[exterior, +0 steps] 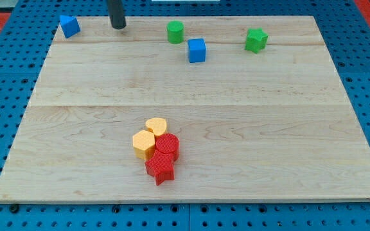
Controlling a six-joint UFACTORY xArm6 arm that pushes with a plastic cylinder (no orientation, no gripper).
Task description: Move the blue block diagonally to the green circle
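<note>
We find the blue cube [197,50] near the view's top, a little right of centre on the wooden board [288,147]. The green circle [175,31] sits just beside it at about ten o'clock, the two close but apart. A green star-shaped block [256,40] lies well off at two o'clock from the cube. My tip [118,26] rests on the board near its top edge, at roughly ten o'clock from the cube and directly at nine o'clock from the green circle, touching no block. We carry no fingers, only this dark rod, so nothing is gripped. A second blue block [70,26], wedge-like, sits at the top left corner, at nine o'clock from my tip. Far down at six o'clock a cluster touches together: two yellow blocks [149,136], a red cylinder [167,146] and a red star [160,169].
</note>
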